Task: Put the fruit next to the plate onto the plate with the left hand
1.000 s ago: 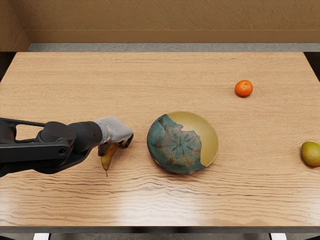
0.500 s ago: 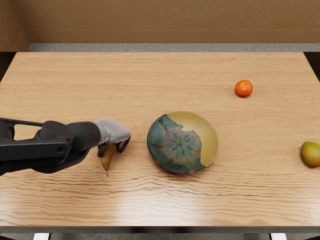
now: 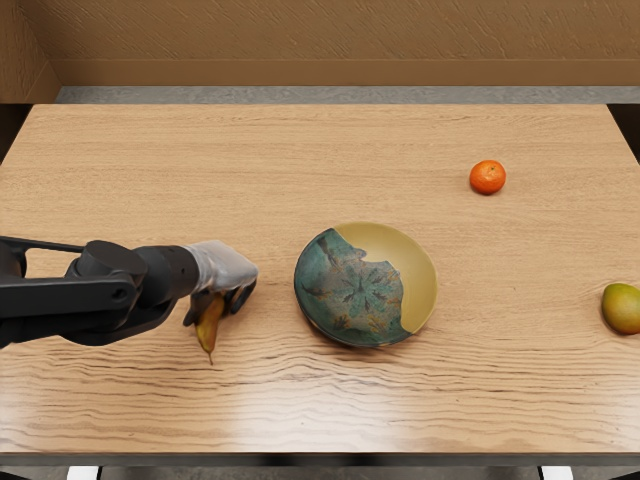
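Observation:
A yellow-brown pear lies on the table just left of the plate, which is green and ochre. My left hand comes in from the left edge and sits over the pear's upper part, its dark fingers curled around it. The pear's narrow stem end pokes out below the hand, toward the table's front. The pear's top is hidden by the palm. Whether it is off the wood I cannot tell. The plate holds nothing.
A tangerine lies at the back right. A green-yellow mango sits at the right edge. The table's left edge shows at the back left.
My left hand has drawn slightly left and its fingers have closed tighter on the pear. The pear has shifted a little left with it.

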